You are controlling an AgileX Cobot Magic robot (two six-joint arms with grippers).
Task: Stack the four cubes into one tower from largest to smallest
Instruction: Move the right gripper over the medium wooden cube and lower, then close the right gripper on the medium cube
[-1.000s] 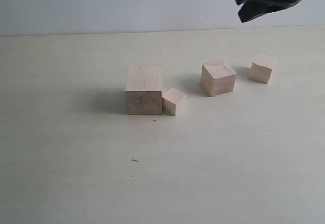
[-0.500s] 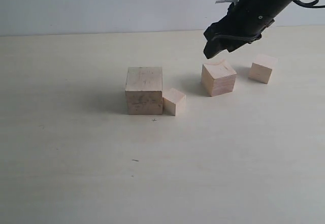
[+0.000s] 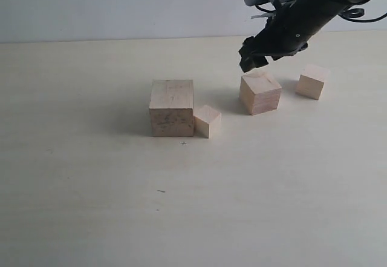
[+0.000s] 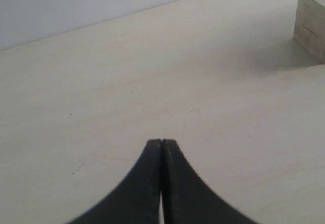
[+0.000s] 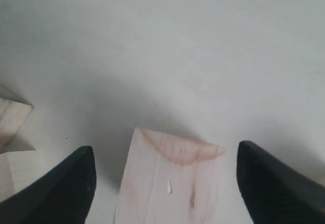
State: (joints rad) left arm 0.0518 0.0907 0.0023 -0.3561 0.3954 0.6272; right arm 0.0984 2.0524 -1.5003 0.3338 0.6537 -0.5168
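Note:
Four pale wooden cubes rest apart on the table, with no tower standing. The largest cube (image 3: 172, 106) touches the smallest cube (image 3: 207, 120) on its right. The second-largest cube (image 3: 260, 92) lies further right, and a smaller cube (image 3: 312, 81) is beyond it. My right gripper (image 3: 254, 61) hovers open just above the second-largest cube (image 5: 172, 183), one finger on each side, not touching it. My left gripper (image 4: 162, 141) is shut and empty over bare table, with one cube (image 4: 311, 23) off to its side. It is out of the exterior view.
The light wooden table (image 3: 91, 206) stretches wide around the cubes, and a pale wall (image 3: 121, 6) rises behind its far edge. Another cube's corner (image 5: 12, 117) shows at the edge of the right wrist view.
My right gripper has come down from the upper right to just over the second-largest cube and has opened its jaws. The cubes and the left gripper have not moved.

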